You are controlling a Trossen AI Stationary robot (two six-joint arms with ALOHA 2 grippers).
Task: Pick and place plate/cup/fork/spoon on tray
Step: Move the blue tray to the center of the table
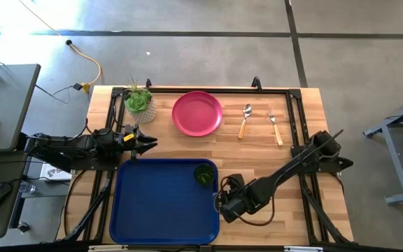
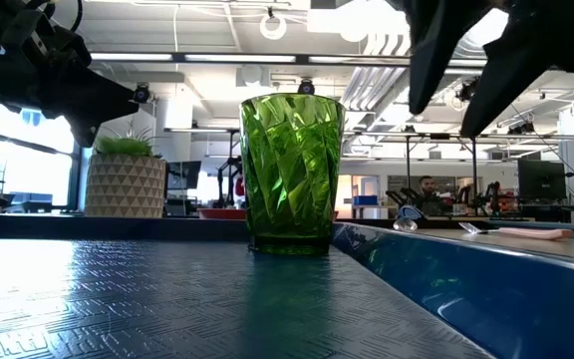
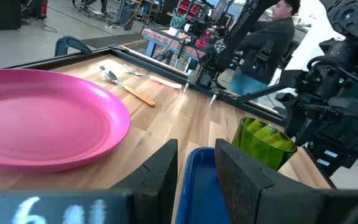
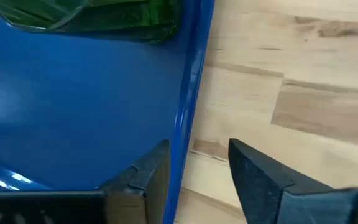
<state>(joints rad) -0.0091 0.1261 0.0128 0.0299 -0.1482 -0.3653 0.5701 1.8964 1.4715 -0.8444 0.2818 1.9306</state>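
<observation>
1. Counter (image 1: 257, 150): the wooden surface that carries everything you work with. A potted plant (image 1: 139, 103) stands near its far left corner and plays no part in the task.
2. Tray (image 1: 152, 203): the dark blue container at the near middle of the counter. It holds one item only, the cup, standing in its far right corner. Judged from this, one of four placements is done.
3. Plate (image 1: 197, 113): it lies on the counter just beyond the tray's far edge, empty and untouched. It is still to be picked, and it sits nearest the left hand.
4. Right hand (image 1: 224, 203): it sits low at the tray's right rim, near the cup, with its fingers apart and empty, straddling the rim in its wrist view.
5. Left hand (image 1: 148, 143): it waits above the tray's far left corner with its fingers parted around nothing. To take the plate, you would need to get under or over its raised rim.
6. Cup (image 1: 204, 173): it stands upright inside the tray.
7. Spoon (image 1: 245, 120) and fork (image 1: 276, 126): they lie side by side on the counter to the right of the plate, apart from each other.
</observation>
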